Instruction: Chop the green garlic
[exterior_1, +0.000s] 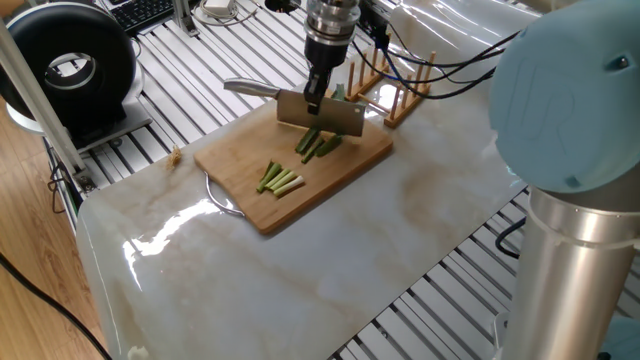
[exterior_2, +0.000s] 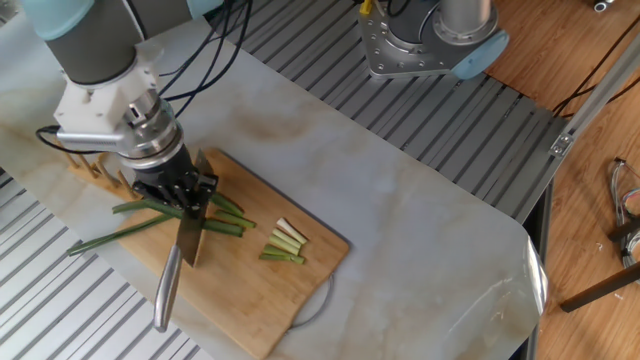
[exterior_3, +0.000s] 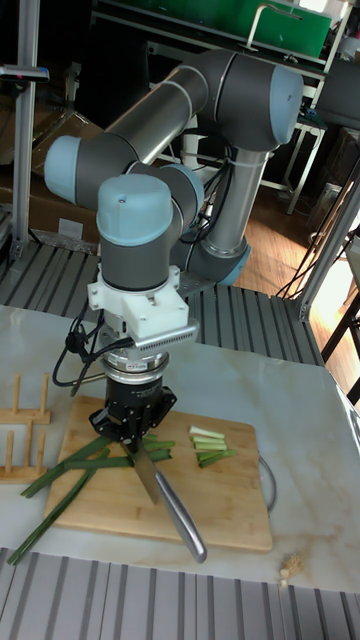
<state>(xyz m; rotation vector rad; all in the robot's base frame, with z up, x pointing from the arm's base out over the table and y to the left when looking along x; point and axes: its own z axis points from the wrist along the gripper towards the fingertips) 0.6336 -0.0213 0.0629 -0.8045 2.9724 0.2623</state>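
My gripper (exterior_1: 317, 97) (exterior_2: 182, 193) (exterior_3: 135, 428) is shut on a knife (exterior_1: 322, 115) and holds it blade-down over the wooden cutting board (exterior_1: 245, 160). The knife's silver handle (exterior_2: 166, 291) sticks out toward the board's edge. The green garlic (exterior_2: 122, 234) lies across the board under the blade, its dark leaves trailing off the board's end (exterior_3: 52, 503). Several short cut pieces (exterior_2: 284, 245) (exterior_1: 279, 180) (exterior_3: 209, 445), pale at one end, lie together further along the board. A few darker short pieces (exterior_1: 320, 145) sit right by the blade.
A wooden peg rack (exterior_1: 398, 88) (exterior_3: 20, 440) stands just past the board's end. A black round device (exterior_1: 70, 62) and a keyboard (exterior_1: 147, 11) are at the back left. My own base (exterior_2: 430, 35) stands on the slatted table. A small crumb (exterior_1: 177, 154) lies near the table edge.
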